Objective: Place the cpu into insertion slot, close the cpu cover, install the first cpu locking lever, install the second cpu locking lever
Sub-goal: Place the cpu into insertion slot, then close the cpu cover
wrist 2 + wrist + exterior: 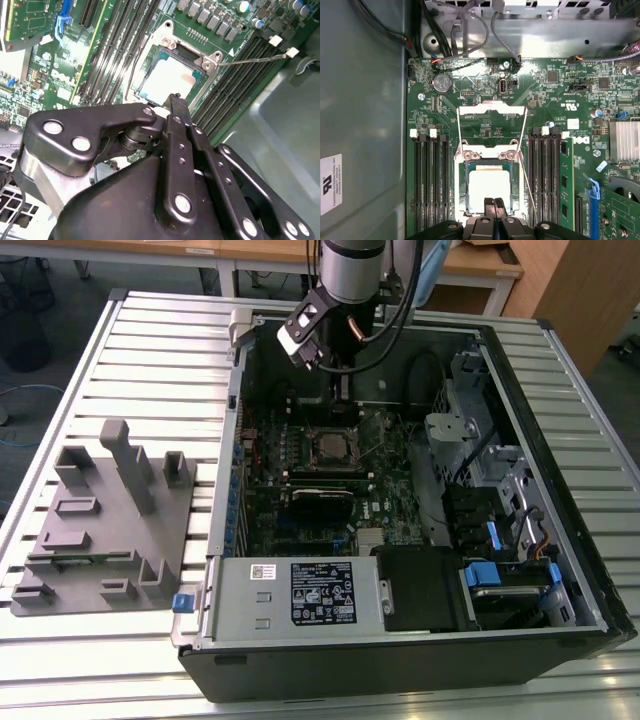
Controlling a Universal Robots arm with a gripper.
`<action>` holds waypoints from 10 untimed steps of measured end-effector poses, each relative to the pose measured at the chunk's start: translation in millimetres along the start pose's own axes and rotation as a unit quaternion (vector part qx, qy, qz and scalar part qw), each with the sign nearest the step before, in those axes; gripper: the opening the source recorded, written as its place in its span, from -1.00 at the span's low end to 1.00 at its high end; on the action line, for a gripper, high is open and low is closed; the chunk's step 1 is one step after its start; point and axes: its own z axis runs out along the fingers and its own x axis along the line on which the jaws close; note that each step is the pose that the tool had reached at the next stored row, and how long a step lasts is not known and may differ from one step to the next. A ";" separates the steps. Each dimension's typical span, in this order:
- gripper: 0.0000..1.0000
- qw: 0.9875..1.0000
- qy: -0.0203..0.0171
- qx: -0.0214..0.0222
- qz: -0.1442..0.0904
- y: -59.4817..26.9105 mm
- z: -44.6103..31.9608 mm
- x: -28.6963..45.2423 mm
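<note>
The cpu (487,187), a pale silver square, lies in the socket on the green motherboard (555,90); it also shows in the second wrist view (167,77) and from outside (330,447). The cpu cover (492,119), a thin metal frame with a square window, stands swung open beyond the socket. A thin locking lever (527,192) juts free beside the socket, seen as a wire rod (255,59) in the second wrist view. My gripper (494,202) (175,100) (341,390) hangs just above the cpu's near edge, fingers shut together with nothing between them.
Memory slots (427,175) flank the socket on both sides. A heatsink (625,140) and blue latch (592,192) sit nearby. The case holds a labelled power-supply box (300,590) and drive bays (500,540). A grey fixture (100,520) rests on the slatted table.
</note>
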 end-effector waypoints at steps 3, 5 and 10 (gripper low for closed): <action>-0.80 1.000 0.000 0.000 0.000 0.0 0.0 0.0; -0.80 1.000 0.000 0.000 0.000 0.0 -0.7 0.0; -0.80 1.000 0.000 0.000 0.000 0.0 -1.9 -0.1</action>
